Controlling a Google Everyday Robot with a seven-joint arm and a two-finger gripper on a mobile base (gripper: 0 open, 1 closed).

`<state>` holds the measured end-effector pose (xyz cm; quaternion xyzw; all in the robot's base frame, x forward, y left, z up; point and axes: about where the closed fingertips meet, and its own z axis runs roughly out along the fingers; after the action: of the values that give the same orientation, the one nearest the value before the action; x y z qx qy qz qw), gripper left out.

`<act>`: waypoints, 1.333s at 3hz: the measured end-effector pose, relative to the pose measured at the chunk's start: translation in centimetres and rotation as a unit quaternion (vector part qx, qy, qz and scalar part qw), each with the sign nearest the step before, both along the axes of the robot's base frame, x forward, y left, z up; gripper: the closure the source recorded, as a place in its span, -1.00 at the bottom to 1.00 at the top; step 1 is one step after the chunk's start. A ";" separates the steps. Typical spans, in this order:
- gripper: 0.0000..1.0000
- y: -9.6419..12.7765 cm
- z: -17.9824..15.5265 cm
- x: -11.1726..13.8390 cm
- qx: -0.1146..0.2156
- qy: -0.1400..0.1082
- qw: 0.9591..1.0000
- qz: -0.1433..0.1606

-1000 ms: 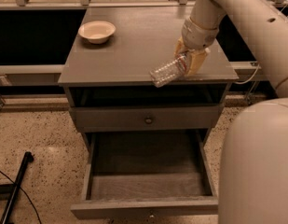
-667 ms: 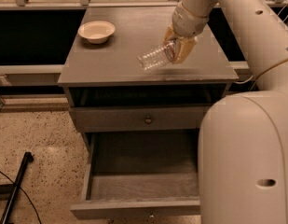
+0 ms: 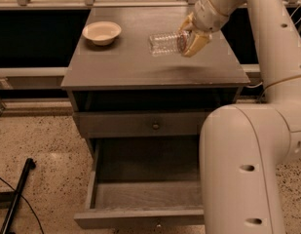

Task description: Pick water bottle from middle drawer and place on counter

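Note:
The water bottle (image 3: 165, 42) is clear and crinkled with a dark red-and-blue band. It lies sideways in my gripper (image 3: 189, 38), which is shut on its labelled end. The gripper holds it above the middle of the counter (image 3: 140, 67), with the bottle pointing left. The middle drawer (image 3: 140, 194) stands pulled out below, its grey floor bare. My arm covers its right part.
A cream round bowl (image 3: 102, 32) sits at the counter's back left. A shut drawer front with a brass knob (image 3: 155, 126) is above the open drawer. A black pole (image 3: 16, 199) lies on the speckled floor at left. My white arm (image 3: 242, 169) fills the right foreground.
The gripper has carried the bottle up and left from the counter's right front edge to over its middle, turning it more level.

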<state>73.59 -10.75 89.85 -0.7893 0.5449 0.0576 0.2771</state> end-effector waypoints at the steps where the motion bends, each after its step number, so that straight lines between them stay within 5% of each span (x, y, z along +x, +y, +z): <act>1: 0.80 -0.1 -2.2 0.7 0.053 0.033 0.998 -0.026; 2: 0.45 0.6 -3.8 1.3 0.066 0.058 0.995 -0.040; 4: -0.49 1.7 -4.2 3.0 0.083 0.042 0.994 -0.053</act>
<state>76.63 -9.05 85.66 -0.7303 0.5907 0.1213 0.3209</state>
